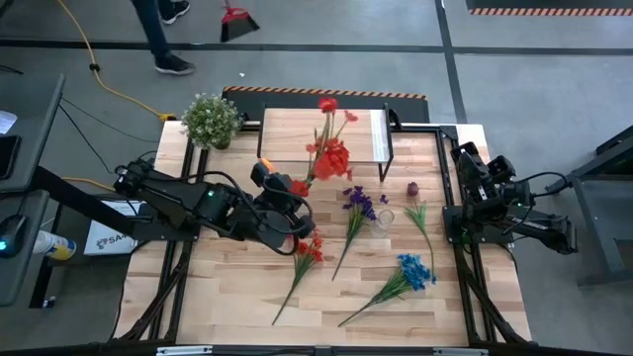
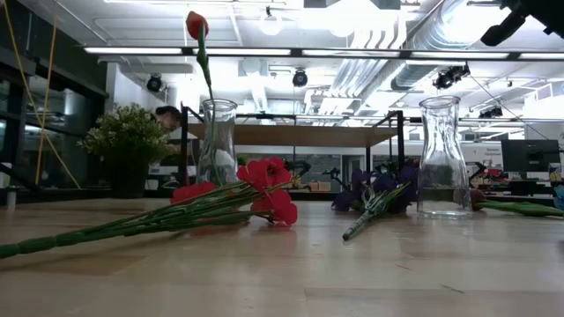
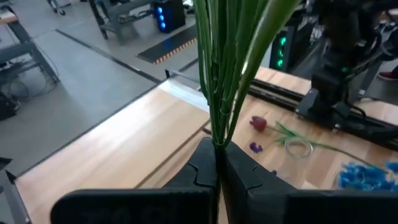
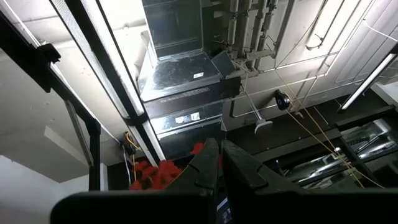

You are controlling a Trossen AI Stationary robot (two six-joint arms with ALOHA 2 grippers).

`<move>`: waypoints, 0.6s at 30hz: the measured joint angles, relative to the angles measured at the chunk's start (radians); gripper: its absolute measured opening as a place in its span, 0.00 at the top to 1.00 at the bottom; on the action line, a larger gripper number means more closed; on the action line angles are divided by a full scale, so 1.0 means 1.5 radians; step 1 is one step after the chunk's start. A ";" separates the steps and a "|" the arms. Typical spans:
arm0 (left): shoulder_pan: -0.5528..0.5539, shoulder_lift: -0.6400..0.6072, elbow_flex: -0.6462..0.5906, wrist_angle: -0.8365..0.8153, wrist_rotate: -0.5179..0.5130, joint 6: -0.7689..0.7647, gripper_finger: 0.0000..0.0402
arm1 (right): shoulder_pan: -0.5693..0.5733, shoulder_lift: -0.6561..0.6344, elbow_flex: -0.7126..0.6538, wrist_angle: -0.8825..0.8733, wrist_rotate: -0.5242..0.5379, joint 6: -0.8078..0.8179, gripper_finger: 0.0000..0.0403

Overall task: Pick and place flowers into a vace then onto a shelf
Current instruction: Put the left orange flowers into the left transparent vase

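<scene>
My left gripper [image 1: 300, 212] [image 3: 219, 155] hangs over mid-table, shut on a bunch of green stems [image 3: 217, 118] whose red clusters [image 1: 331, 156] spread toward the shelf [image 1: 297, 133]. In the low view a clear vase [image 2: 218, 141] holds one stem with an orange-red tulip [image 2: 196, 25] at the top. In the high view my arm covers that vase. A second clear vase [image 2: 441, 158] [image 1: 384, 218] stands empty. A red flower [image 1: 309, 247], a purple bunch [image 1: 358, 203], a blue bunch [image 1: 415, 269] and a tulip bud [image 1: 412, 188] lie flat on the table. My right gripper [image 4: 219, 158] is shut at the table's right edge. My left gripper pinches several green stems [image 3: 216, 138] together between its two fingers. The fingers come in slanting from the table's left and lie across the stems. The stems rise past the fingers toward the flower heads. What hangs below the fingers is hidden by the gripper.
A bushy potted plant [image 1: 211, 119] stands at the far left corner. The plank shelf [image 2: 291, 134] runs along the far side. My right arm [image 1: 495, 198] rests by the right rail. A person's legs [image 1: 163, 40] show on the floor beyond the table.
</scene>
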 joint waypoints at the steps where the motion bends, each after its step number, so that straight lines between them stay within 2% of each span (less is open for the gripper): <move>1: -0.001 0.001 -0.004 0.003 0.001 -0.006 0.91 | 0.000 0.000 0.000 -0.001 0.000 0.000 0.97; 9: -0.015 -0.001 -0.096 0.086 -0.008 -0.020 0.91 | 0.000 0.000 0.000 -0.003 0.000 0.000 0.97; 18: -0.013 -0.003 -0.132 0.079 -0.054 -0.038 0.91 | 0.000 0.000 0.000 -0.004 0.006 -0.022 0.97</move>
